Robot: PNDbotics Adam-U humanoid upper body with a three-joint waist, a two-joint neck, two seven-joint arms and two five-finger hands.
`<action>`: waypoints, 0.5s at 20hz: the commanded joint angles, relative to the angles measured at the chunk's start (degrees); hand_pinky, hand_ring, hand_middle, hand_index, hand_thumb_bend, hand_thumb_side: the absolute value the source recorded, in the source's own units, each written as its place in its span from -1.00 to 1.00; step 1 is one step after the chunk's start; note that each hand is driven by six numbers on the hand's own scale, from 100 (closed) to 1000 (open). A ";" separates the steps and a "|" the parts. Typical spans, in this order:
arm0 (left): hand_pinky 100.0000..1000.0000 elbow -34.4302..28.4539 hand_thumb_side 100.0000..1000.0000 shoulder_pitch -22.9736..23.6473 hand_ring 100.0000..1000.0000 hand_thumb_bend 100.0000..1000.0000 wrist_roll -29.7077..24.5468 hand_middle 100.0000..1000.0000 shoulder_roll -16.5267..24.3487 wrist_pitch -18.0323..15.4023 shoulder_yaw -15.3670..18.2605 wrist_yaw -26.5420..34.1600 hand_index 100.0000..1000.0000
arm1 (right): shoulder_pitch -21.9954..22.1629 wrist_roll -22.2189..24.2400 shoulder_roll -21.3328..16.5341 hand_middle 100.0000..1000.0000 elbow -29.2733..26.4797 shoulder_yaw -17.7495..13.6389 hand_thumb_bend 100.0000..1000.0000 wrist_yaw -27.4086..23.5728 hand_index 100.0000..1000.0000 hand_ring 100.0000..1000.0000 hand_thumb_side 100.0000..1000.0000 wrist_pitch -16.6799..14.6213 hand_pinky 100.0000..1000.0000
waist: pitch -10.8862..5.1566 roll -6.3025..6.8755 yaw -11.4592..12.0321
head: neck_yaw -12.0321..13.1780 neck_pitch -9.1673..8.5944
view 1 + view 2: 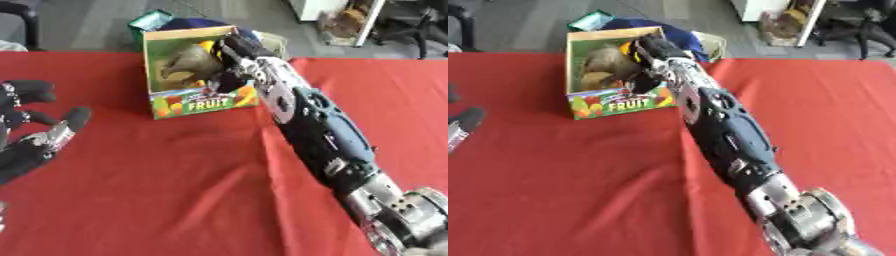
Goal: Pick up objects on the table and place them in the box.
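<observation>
The right hand (229, 55) reaches from the near right corner across the table into the box, its fingers curled. The red table (175, 190) spreads beneath, its cloth creased along the arm. The box (203, 102), marked FRUIT, stands at the far middle, brownish objects (188, 62) inside. The left hand (35, 135) hovers at the left edge, fingers relaxed, holding nothing.

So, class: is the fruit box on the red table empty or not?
Not empty. The box stands open-topped, with brownish, rounded things inside; the right hand reaches into it.
</observation>
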 commanded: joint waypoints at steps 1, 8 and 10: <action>-0.04 -0.68 -0.38 -0.47 0.36 0.30 -0.06 -0.02 0.76 -0.08 0.21 0.01 0.28 | -2.28 0.66 -2.38 -0.71 -3.11 -0.32 -1.00 -2.18 -0.30 -0.56 -0.88 -0.23 -0.14 | -1.29 0.14 -0.15 | -0.16 -0.56; -0.04 -0.83 -0.38 -0.64 0.36 0.30 -0.17 -0.01 0.73 -0.17 0.14 0.01 0.28 | -3.17 -0.54 -3.03 -0.72 -2.66 -1.97 -1.00 -2.59 -0.29 -0.56 -0.90 2.03 -0.16 | -1.13 0.02 0.39 | -0.56 -1.00; -0.04 -0.99 -0.38 -0.94 0.36 0.30 -0.31 -0.01 0.70 -0.19 0.03 0.01 0.28 | -3.19 -1.70 -3.14 -0.71 -1.43 -2.71 -1.00 -2.19 -0.29 -0.54 -0.90 3.01 -0.16 | -0.86 -0.14 1.11 | -0.91 -1.49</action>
